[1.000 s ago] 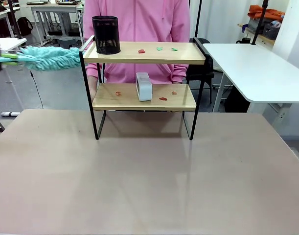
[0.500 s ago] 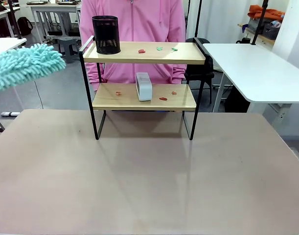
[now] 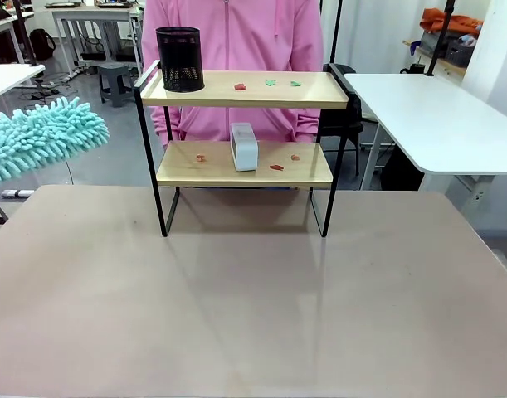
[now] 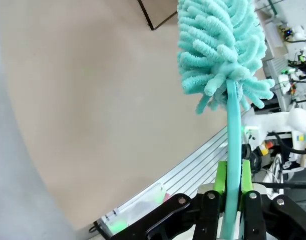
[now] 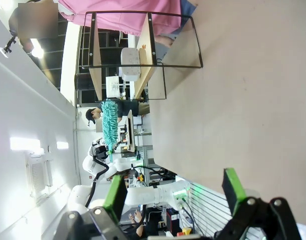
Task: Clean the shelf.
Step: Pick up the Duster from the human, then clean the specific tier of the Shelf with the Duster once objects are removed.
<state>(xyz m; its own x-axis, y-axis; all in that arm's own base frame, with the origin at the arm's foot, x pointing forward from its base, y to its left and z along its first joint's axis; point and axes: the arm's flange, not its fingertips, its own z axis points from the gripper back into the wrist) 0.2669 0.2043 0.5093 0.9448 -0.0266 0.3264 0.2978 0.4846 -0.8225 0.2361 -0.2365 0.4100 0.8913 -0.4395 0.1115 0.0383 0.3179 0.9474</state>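
Withdrawn from shelf, duster sits clamped in left gripper; right gripper wide open.

Shelf stands on the bench, at its far middle. Upper board: cup at the left end, scraps right of centre. Lower board: small box in the middle, further scraps on either side of it. Duster hangs left of the shelf, apart from it. A person stands behind the shelf.
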